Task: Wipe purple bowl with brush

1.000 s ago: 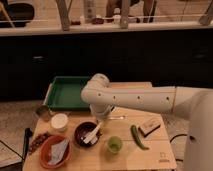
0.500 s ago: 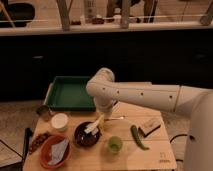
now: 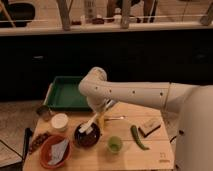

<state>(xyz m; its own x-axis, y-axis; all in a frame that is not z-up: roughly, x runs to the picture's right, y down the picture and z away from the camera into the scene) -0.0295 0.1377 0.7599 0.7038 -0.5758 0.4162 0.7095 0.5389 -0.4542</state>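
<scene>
Partly hidden pincer (image 3: 103, 111) near purple bowl (image 3: 88, 138)

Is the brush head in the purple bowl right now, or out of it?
In. Its head lies inside the purple bowl; the brush handle slants up to the tool above the bowl's right rim.

White arm's gripper (image 3: 105, 109), just above a glossy dark-purple round bowl (image 3: 93, 141), holds a slim white-handled, pale-headed brush (image 3: 91, 123) over a pale wooden table (image 3: 145, 156) beside a light-green cup (image 3: 114, 144).
</scene>
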